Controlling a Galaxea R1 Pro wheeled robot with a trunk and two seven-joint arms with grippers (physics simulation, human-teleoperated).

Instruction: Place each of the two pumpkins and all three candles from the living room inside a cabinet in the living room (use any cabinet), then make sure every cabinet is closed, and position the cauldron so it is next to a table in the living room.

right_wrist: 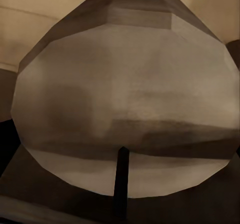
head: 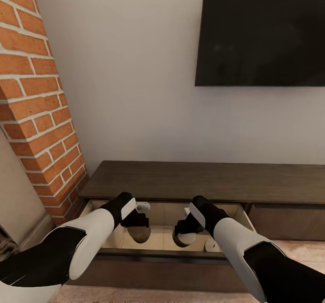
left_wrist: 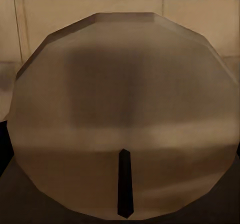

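A candle was held in the jaws of the left gripper, its round top face and dark wick seen close up in the left wrist view; a second candle was gripped likewise by the right gripper. Both were kept low over the open drawer of the cabinet, judged as positioning for release inside it. A third candle was seen resting on the pale drawer floor just beside the right gripper. No pumpkins could be made out in the drawer, though part of it was hidden by the arms. The neighbouring drawer front appeared shut. A brick column stood at the cabinet's left end and a dark screen hung on the wall above.
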